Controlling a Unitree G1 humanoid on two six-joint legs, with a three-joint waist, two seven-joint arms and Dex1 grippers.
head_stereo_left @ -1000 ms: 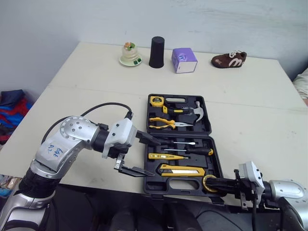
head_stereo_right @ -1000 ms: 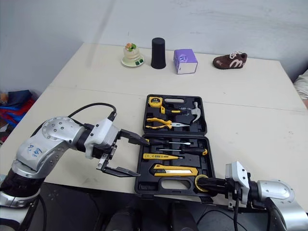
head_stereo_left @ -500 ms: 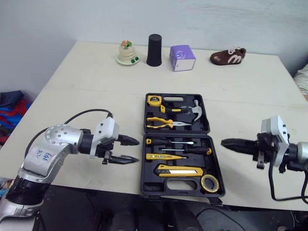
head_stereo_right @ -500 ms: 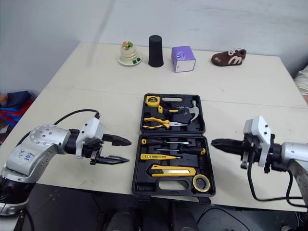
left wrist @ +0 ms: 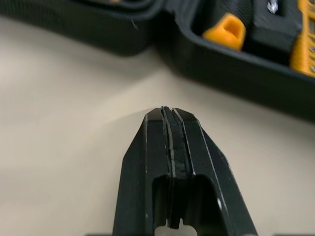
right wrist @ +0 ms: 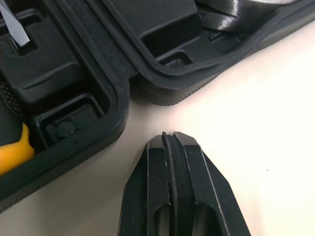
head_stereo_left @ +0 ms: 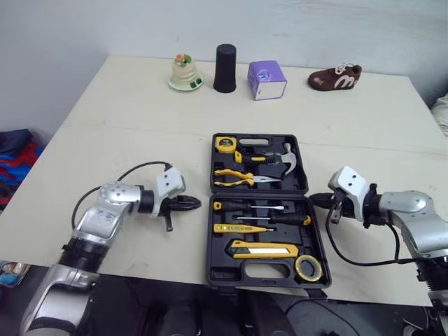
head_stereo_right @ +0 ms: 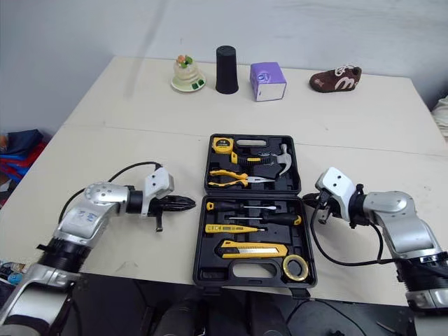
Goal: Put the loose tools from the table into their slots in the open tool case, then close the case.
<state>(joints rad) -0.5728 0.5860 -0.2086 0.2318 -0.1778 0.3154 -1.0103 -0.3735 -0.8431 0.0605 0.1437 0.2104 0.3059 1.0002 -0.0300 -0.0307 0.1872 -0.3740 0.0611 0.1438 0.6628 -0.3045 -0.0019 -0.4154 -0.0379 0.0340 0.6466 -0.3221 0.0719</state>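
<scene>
The black tool case [head_stereo_left: 260, 271] lies open in the middle of the table. In its slots sit a tape measure [head_stereo_left: 226, 145], a hammer [head_stereo_left: 280, 157], pliers [head_stereo_left: 241, 177], two screwdrivers [head_stereo_left: 259, 206], a yellow utility knife [head_stereo_left: 264, 248] and a yellow tape roll [head_stereo_left: 308, 267]. My left gripper [head_stereo_left: 199, 204] is shut and empty, low over the table with its tip just off the case's left edge near the hinge. At the case's right edge, also near the hinge, my right gripper [head_stereo_left: 313, 201] is shut and empty. Both wrist views show the fingertips [left wrist: 172, 110] [right wrist: 171, 136] pressed together facing the case wall.
Along the table's far edge stand a small figurine [head_stereo_left: 185, 72], a black cup [head_stereo_left: 225, 68], a purple box [head_stereo_left: 267, 79] and a brown shoe [head_stereo_left: 334, 77]. Bare tabletop lies to either side of the case.
My left gripper has shut and swung from the case's front left corner to its left edge. My right gripper left the tape roll in the case, went out right, then came to the right edge.
</scene>
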